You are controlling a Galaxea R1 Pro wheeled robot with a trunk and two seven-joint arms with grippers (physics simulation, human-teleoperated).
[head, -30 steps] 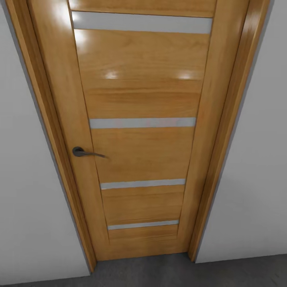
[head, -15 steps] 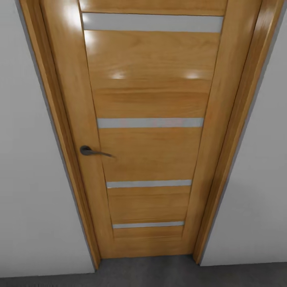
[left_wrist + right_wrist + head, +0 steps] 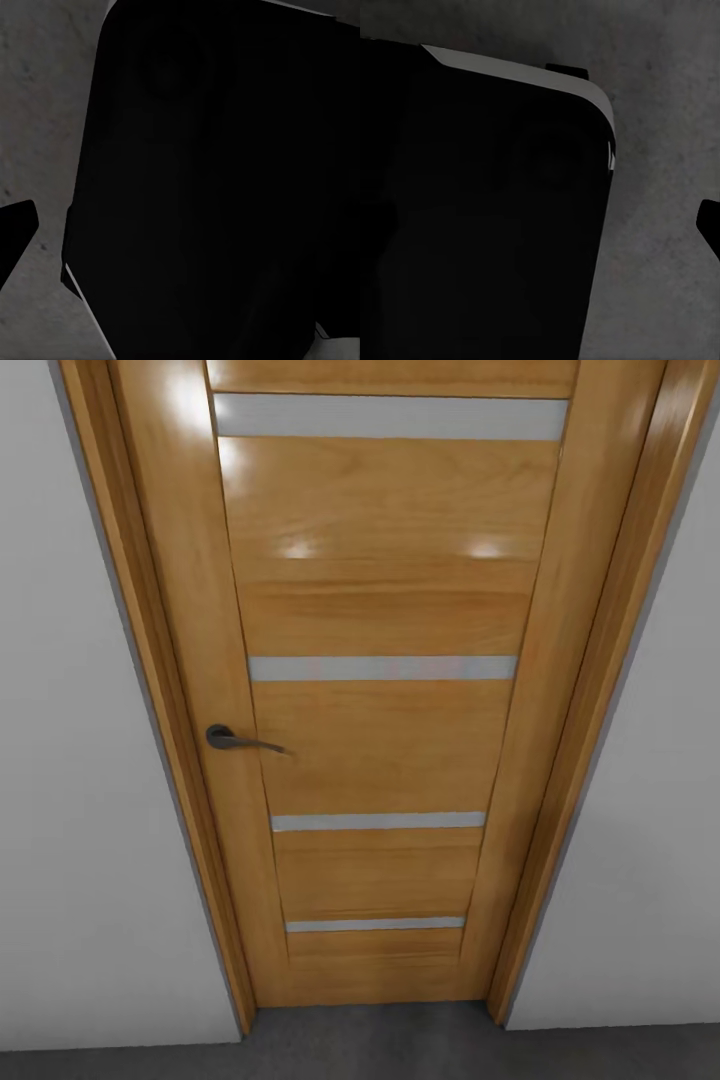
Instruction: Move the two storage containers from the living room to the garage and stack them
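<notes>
Can't really tell what either hand is doing here. In the left wrist view most of the frame is a big black rounded body [image 3: 210,187], part of the robot as far as I can make out, with a thin pale edge along its lower left, and a small black tip [image 3: 15,225] pokes in at the left edge of the frame. That tip could be a finger, but whether the left hand is spread or closed, or has anything in it, I can't say. Same story in the right wrist view: a black rounded body [image 3: 480,210] with a pale strip along its top edge takes up the left and middle, and a dark tip [image 3: 709,225] shows at the right edge. No telling the right hand's state either.

Behind those black shapes in both wrist views is the floor [image 3: 660,112], dark grey and mottled like rough concrete.

The head view looks at a closed wooden door [image 3: 380,740] in a matching frame [image 3: 150,690], centre of the picture. It's glossy honey-coloured wood with four narrow grey strips across it, and a dark lever handle [image 3: 235,740] sits on its left side, about mid-height. Plain white walls [image 3: 80,860] run down either side, and a band of the same grey floor crosses the bottom of the frame.
</notes>
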